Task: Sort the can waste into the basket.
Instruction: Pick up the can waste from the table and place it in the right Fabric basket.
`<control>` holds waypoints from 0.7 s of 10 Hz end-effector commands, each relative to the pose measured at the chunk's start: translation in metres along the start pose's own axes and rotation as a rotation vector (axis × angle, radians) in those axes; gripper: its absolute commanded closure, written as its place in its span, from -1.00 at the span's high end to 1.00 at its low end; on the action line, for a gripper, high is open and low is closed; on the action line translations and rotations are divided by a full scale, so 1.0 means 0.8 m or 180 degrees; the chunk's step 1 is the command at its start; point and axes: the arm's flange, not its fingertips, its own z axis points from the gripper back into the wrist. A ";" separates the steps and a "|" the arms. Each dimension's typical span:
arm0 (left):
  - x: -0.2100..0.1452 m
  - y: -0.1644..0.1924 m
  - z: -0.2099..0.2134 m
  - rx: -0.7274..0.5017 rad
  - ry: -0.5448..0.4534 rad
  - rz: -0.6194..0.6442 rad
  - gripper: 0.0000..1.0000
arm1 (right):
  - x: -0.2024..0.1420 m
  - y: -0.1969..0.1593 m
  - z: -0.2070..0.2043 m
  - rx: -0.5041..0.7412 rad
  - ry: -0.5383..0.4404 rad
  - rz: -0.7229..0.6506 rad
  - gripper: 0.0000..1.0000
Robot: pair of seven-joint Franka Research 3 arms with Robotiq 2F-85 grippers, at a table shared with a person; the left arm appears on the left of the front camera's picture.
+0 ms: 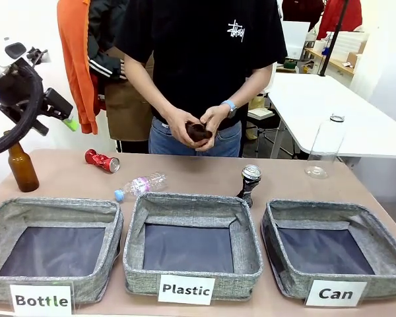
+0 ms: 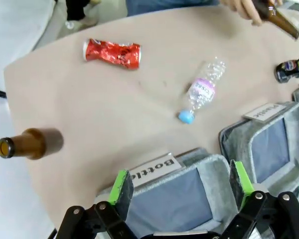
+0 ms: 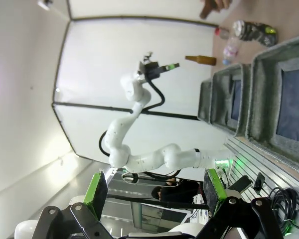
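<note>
Fingers [image 2: 121,188] of my left gripper [image 2: 180,191] spread, empty; right gripper [image 3: 154,194] spread too. I see crushed red can [image 1: 102,160] and crushed dark can [image 1: 250,181] on the table [image 1: 198,175], outside grey fabric "Can" basket [image 1: 315,207].

We see three containers in a row along the near edge of the desk [image 1: 185,168]: the "Bottle" bin [image 1: 53,210] at the left, the "Plastic" bin [image 1: 191,205] in the middle, the "Can" basket [image 1: 317,211] at the right. Behind the "Bottle" bin, a glass bottle [image 1: 22,168] stands at the desk's left end. A lying crushed can [image 1: 102,160] rests to its right, farther back. A small plastic bottle [image 1: 141,185] lies behind the gap between the left and middle containers. An upright crushed can [image 1: 249,181] stands just behind the "Plastic" bin's right rear corner. A tall plastic bottle [image 1: 327,142] stands behind the basket, near the far edge. We find the person's hands [image 1: 198,125] beyond the far edge, in the middle.
</note>
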 end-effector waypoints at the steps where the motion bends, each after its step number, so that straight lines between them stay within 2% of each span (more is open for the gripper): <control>1: 0.046 -0.001 -0.030 0.0269 0.0054 0.0244 1.00 | -0.005 0.003 0.003 0.0011 0.0038 0.0015 1.00; 2: 0.064 0.003 -0.035 0.0247 0.0166 0.0274 1.00 | -0.005 0.003 0.003 0.0011 0.0038 0.0015 1.00; 3: 0.055 0.013 -0.020 0.0009 0.0293 0.0149 1.00 | -0.005 0.003 0.003 0.0011 0.0038 0.0015 1.00; 4: 0.022 0.045 0.027 -0.0425 0.0412 -0.0113 1.00 | -0.005 0.003 0.003 0.0011 0.0038 0.0015 1.00; 5: -0.023 0.082 0.069 -0.0601 0.0309 -0.0196 1.00 | -0.005 0.003 0.003 0.0011 0.0038 0.0015 1.00; 7: -0.123 0.143 0.132 -0.0708 0.0076 -0.0138 1.00 | -0.005 0.003 0.003 0.0011 0.0038 0.0015 1.00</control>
